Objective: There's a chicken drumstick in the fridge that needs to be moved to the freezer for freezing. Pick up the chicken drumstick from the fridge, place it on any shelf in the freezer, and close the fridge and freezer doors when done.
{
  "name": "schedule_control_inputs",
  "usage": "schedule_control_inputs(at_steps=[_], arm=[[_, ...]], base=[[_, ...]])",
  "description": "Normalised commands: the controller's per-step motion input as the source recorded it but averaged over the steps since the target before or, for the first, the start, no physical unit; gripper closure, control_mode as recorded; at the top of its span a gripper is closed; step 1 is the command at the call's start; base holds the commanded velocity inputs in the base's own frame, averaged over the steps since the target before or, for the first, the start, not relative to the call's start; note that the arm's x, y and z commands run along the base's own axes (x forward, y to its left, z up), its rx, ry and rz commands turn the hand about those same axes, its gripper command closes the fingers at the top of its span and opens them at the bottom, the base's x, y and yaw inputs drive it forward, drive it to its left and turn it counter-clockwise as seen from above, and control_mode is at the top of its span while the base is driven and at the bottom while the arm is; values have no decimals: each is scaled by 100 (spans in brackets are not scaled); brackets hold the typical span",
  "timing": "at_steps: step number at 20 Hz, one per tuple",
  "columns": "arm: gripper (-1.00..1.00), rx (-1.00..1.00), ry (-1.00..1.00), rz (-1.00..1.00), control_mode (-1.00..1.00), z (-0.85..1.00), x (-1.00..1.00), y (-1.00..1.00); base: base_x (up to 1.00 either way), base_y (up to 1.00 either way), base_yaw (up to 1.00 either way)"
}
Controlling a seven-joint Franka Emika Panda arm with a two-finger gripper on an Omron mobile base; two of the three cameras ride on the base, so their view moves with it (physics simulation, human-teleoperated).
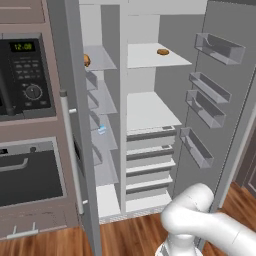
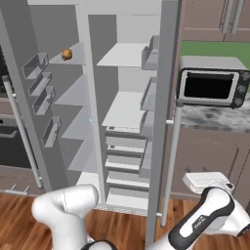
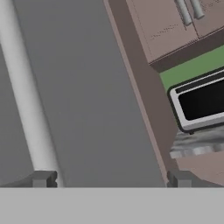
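Hand [image 3: 109,178] is being held open facing the fridge door [image 3: 87,96]; chicken drumstick [image 2: 67,54] is being kept on freezer shelf [image 2: 74,59].

Wood plank floor [image 1: 130,237], warm brown. Taupe-brown cabinets w/ silver bar pulls [image 2: 229,17] up top. Built-in black microwave [image 1: 22,75] w/ green clock display, black wall oven [image 1: 27,175] below it, drawer under that. Other side: silver toaster oven [image 2: 211,87] on grey marbled counter [image 2: 215,119], green wall strip [image 2: 215,49] behind. Light even, no hard shadows.
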Motion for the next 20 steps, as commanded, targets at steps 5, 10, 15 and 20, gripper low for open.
schedule_control_inputs(at_steps=[5, 10, 15, 20], arm=[[-100, 0, 5, 2, -100, -27, 31, 38], [-100, 0, 0, 1, -100, -10, 4, 49], [-100, 0, 0, 0, -100, -10, 40, 62], [-100, -2, 0, 0, -100, -29, 49, 77]], base=[[0, 0, 0], [0, 0, 0], [0, 0, 0], [0, 0, 0]])
